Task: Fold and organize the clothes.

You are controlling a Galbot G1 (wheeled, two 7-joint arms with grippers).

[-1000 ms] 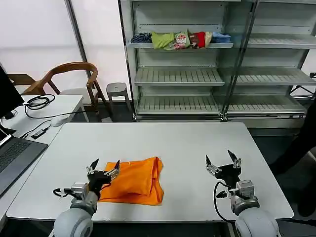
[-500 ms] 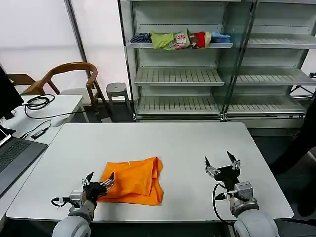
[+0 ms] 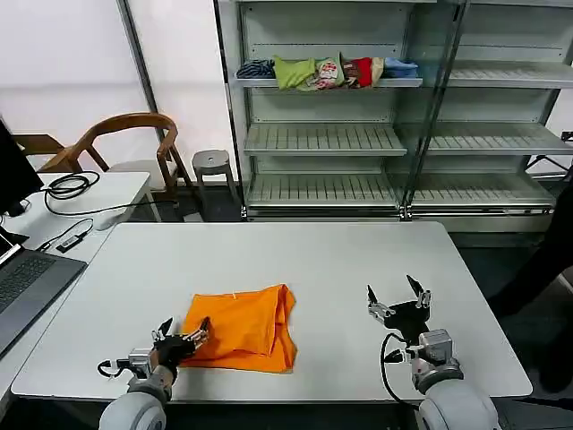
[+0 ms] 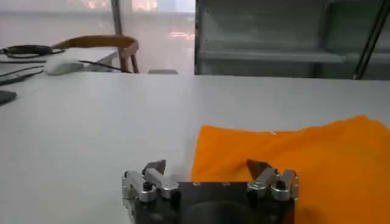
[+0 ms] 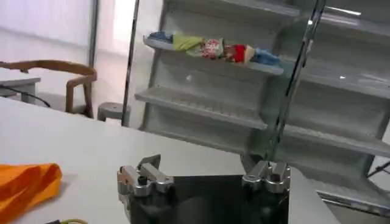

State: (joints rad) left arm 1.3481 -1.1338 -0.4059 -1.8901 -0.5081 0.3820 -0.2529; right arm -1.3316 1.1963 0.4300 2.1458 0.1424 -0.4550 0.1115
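Observation:
The clothes, one bright orange T-shirt (image 3: 243, 327), lie folded into a thick pad on the white table (image 3: 295, 260), near its front edge and left of centre. My left gripper (image 3: 183, 330) is open and low over the table at the shirt's near left corner; the left wrist view has the orange T-shirt (image 4: 304, 158) spreading just beyond the open left gripper (image 4: 207, 165), one finger over the cloth. Off to the right, my right gripper (image 3: 394, 294) stands open above bare table with nothing in it. In the right wrist view the right gripper (image 5: 204, 163) is open, and the T-shirt's edge (image 5: 24, 182) lies off to one side.
A laptop (image 3: 22, 287), cables and a side table (image 3: 89, 193) stand at the left, with a wooden chair (image 3: 125, 134) behind. Metal shelves (image 3: 358, 134) at the back hold a bundle of coloured garments (image 3: 327, 72). Bare table lies between the shirt and my right gripper.
My left gripper has pulled back toward the table's front edge and sunk lower, one finger still over the shirt's near left part. The right gripper has shifted slightly left. The shirt lies unchanged.

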